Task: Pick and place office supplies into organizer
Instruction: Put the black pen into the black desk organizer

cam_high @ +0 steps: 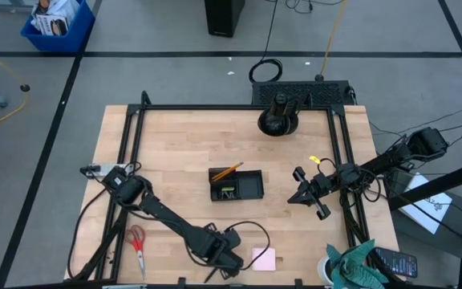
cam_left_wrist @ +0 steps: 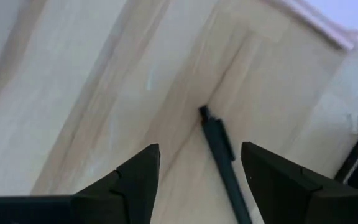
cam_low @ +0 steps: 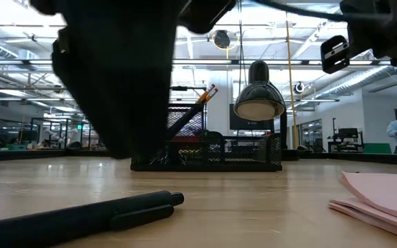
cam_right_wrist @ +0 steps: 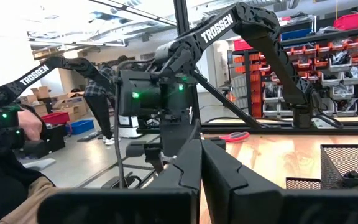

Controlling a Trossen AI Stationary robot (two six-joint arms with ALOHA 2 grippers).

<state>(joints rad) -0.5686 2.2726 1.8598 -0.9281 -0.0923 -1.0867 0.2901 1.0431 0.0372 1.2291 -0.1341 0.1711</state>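
Observation:
A black pen (cam_left_wrist: 221,158) lies flat on the wooden table near its front edge; the low view shows it close up (cam_low: 81,217). My left gripper (cam_left_wrist: 201,148) hangs over it, pointing down and open, with one finger on either side of the pen's button end and clear of it. In the high view this gripper (cam_high: 229,261) hides part of the pen. The pink sticky-note pad (cam_high: 264,258) lies just right of it. At mid-table the black mesh organizer (cam_high: 237,185) holds an orange pencil (cam_high: 227,171). Right of the organizer, my right gripper (cam_high: 297,195) waits shut above the table.
Red-handled scissors (cam_high: 138,245) lie at the front left. A black desk lamp sits at the far edge. A teal plant in a white pot stands at the front right corner. Black frame rails (cam_high: 131,152) border the table.

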